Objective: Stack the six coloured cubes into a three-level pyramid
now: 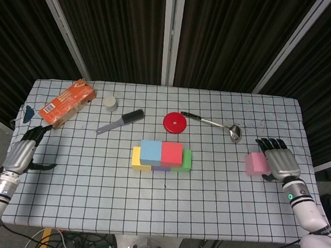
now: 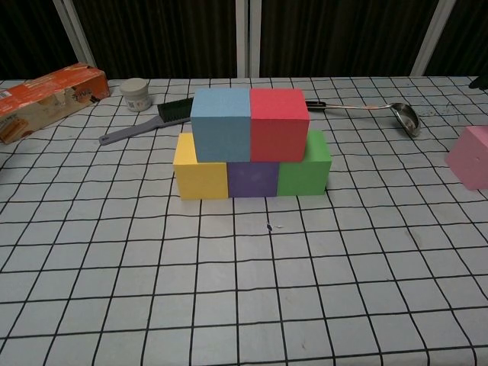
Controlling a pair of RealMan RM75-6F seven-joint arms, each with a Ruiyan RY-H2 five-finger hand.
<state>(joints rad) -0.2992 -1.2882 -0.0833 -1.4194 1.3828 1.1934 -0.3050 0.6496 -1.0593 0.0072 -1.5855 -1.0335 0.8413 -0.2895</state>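
Mid-table, a yellow cube (image 1: 136,158) (image 2: 200,166), a purple cube (image 1: 160,168) (image 2: 252,179) and a green cube (image 1: 186,159) (image 2: 306,165) form a row. A blue cube (image 1: 150,151) (image 2: 221,114) and a red cube (image 1: 172,153) (image 2: 279,123) sit side by side on top of them. The pink cube (image 1: 256,164) (image 2: 471,156) lies alone on the table to the right. My right hand (image 1: 280,160) is just right of it, fingers stretched out and holding nothing. At the table's left edge my left hand (image 1: 20,156) is open and empty. The chest view shows a fingertip of my right hand.
Along the back stand an orange carton (image 1: 67,103) (image 2: 47,97), a small white jar (image 1: 109,101) (image 2: 136,94), a grey-handled brush (image 1: 120,121), a red disc (image 1: 175,122) and a metal ladle (image 1: 212,124) (image 2: 370,110). Checked cloth covers the table (image 1: 146,204).
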